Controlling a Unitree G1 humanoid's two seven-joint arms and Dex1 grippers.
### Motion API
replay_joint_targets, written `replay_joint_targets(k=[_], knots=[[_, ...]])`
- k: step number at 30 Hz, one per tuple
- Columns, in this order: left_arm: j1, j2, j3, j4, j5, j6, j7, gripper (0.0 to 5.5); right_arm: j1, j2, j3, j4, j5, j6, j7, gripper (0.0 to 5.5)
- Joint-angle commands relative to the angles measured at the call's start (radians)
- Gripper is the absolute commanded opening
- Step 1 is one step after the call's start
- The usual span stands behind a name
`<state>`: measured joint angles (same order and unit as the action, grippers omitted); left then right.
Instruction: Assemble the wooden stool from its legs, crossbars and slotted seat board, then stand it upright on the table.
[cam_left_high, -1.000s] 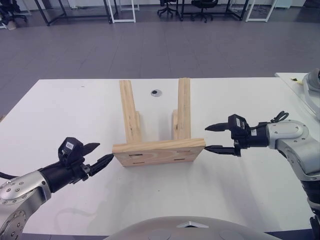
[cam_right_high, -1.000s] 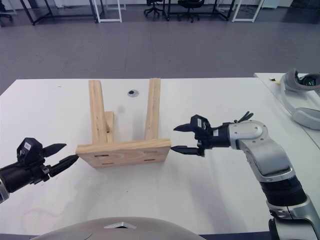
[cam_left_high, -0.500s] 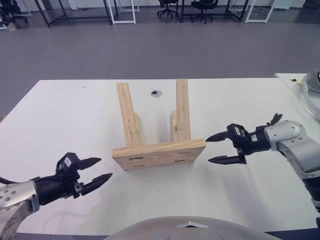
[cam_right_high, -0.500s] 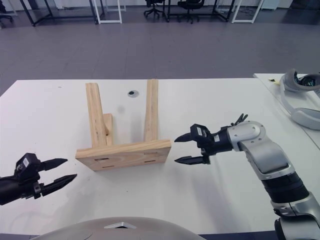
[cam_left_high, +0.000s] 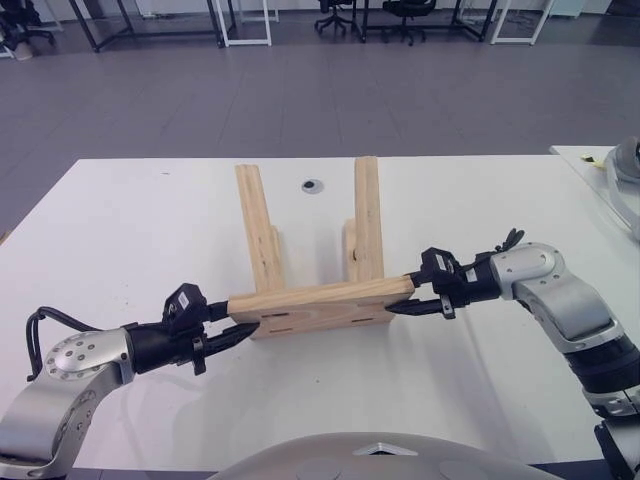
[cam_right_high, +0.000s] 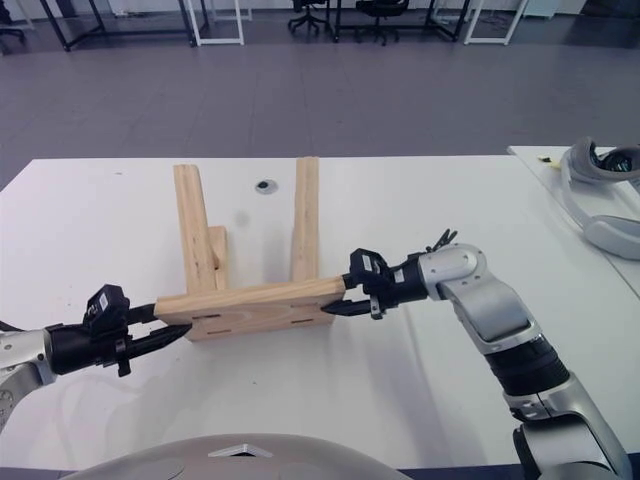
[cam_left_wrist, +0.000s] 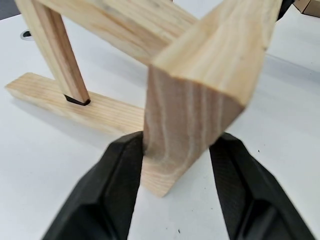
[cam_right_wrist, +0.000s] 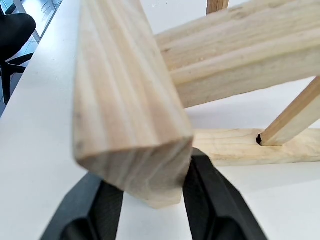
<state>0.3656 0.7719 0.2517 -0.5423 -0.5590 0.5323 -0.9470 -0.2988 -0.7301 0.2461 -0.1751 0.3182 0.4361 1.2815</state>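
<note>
Near the table's (cam_left_high: 120, 230) front edge, the left gripper (cam_left_high: 232, 332) clamps the seat board's (cam_left_high: 320, 300) left end and the right gripper (cam_left_high: 402, 297) clamps its right end. The board stands on edge, its long axis running left to right between them. The legs (cam_left_high: 258, 225) point toward the far edge. The gripper labels are too small to read.

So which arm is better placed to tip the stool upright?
Neither leads: the left gripper and right gripper each clamp one end of the seat board, so tipping probably needs both.
</note>
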Motion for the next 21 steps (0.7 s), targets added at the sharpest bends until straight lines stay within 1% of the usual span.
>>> replay_joint_targets(k=[1, 3, 4, 6, 8, 9, 11, 12, 14, 16, 18, 21], knots=[[-0.103, 0.052, 0.124, -0.077, -0.206, 0.061, -0.036, 2.0, -0.145, 0.016, -0.059, -0.058, 0.19, 0.109, 0.095, 1.57], [-0.19, 0.126, 0.22, -0.09, -0.443, 0.165, -0.052, 1.98, -0.271, -0.029, -0.115, -0.057, 0.366, 0.271, 0.222, 1.49], [-0.24, 0.172, 0.251, -0.083, -0.558, 0.217, -0.053, 1.98, -0.347, -0.047, -0.138, -0.039, 0.453, 0.358, 0.277, 1.43], [-0.341, 0.282, 0.285, -0.036, -0.792, 0.318, -0.038, 1.95, -0.511, -0.068, -0.169, 0.031, 0.619, 0.531, 0.325, 1.33], [-0.462, 0.425, 0.28, 0.063, -1.042, 0.409, -0.026, 1.83, -0.696, -0.062, -0.189, 0.153, 0.747, 0.719, 0.332, 1.33], [-0.513, 0.496, 0.26, 0.126, -1.174, 0.444, -0.011, 1.78, -0.785, -0.048, -0.199, 0.231, 0.788, 0.825, 0.332, 1.33], [-0.558, 0.591, 0.218, 0.216, -1.351, 0.499, 0.01, 1.64, -0.897, -0.031, -0.199, 0.341, 0.826, 1.003, 0.332, 1.33], [-0.58, 0.613, 0.182, 0.258, -1.392, 0.54, 0.004, 1.55, -0.928, -0.032, -0.191, 0.376, 0.839, 1.087, 0.332, 1.33], [-0.607, 0.621, 0.115, 0.335, -1.413, 0.627, -0.011, 1.45, -0.982, -0.053, -0.137, 0.455, 0.889, 1.168, 0.332, 1.33], [-0.655, 0.611, 0.037, 0.434, -1.413, 0.715, -0.006, 1.39, -1.034, -0.095, -0.023, 0.538, 0.974, 1.178, 0.33, 1.33], [-0.73, 0.601, -0.04, 0.545, -1.413, 0.794, 0.016, 1.39, -1.07, -0.141, 0.124, 0.59, 1.066, 1.178, 0.33, 1.33], [-0.806, 0.586, -0.108, 0.656, -1.413, 0.858, 0.065, 1.38, -1.136, -0.172, 0.31, 0.651, 1.183, 1.178, 0.33, 1.33]])
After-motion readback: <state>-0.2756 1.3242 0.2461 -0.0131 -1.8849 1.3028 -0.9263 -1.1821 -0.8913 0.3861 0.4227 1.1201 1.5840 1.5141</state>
